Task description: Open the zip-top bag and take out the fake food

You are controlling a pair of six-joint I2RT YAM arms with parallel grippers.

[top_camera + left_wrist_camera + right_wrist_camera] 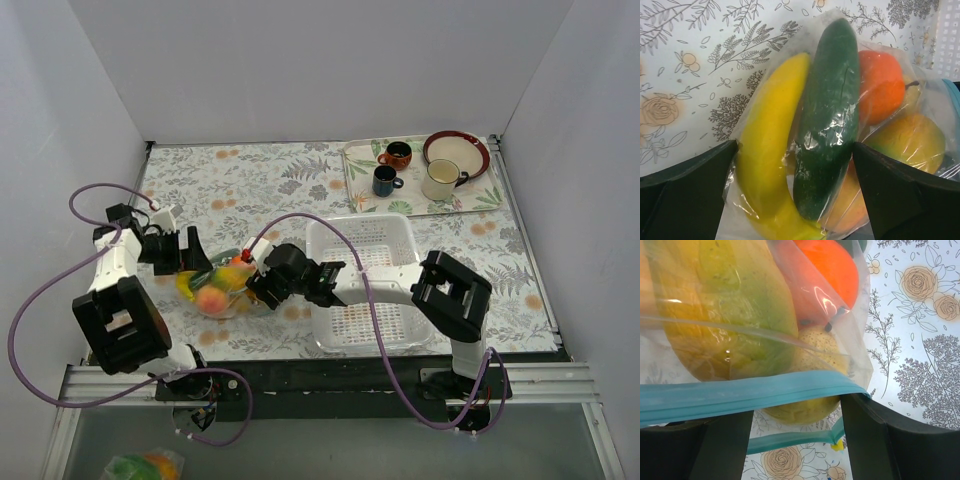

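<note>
- Fingers (685, 200) of the left gripper (795, 145), nearest the lens in the left wrist view, are set wide. The closed end of the zip-top bag (824, 136) fills the gap and touches both, but it is not yet held between them.
- Fake food seen from this wrist: a yellow banana (765, 130) and a dark green cucumber (832, 75) lie side by side between the fingers. An orange fruit (880, 85) and a yellow-orange fruit (907, 137) sit beyond the right-hand finger. All are inside the plastic.
- Right gripper (797, 407), right wrist view: the fingers stand moderately apart at the bag's mouth. The pale blue zip strip (740, 395) runs across their tips. A second blue strip (790, 442) lies apart from it, lower in the gap. A speckled pale yellow fruit (812, 352) bulges between the fingers. Whether the fingers clamp anything cannot be told.
- The left wrist view shows only a sliver of the blue strip at its right edge, and the top view does not resolve it.
- Top view only: the bag rests on the floral tablecloth (250, 180), with one gripper at each end.
- A white perforated basket (398, 232) stands just behind the right gripper's wrist.
- Well beyond both grippers, a tray (357, 170) carries three mugs (385, 181) and a red-rimmed plate (457, 150).
</note>
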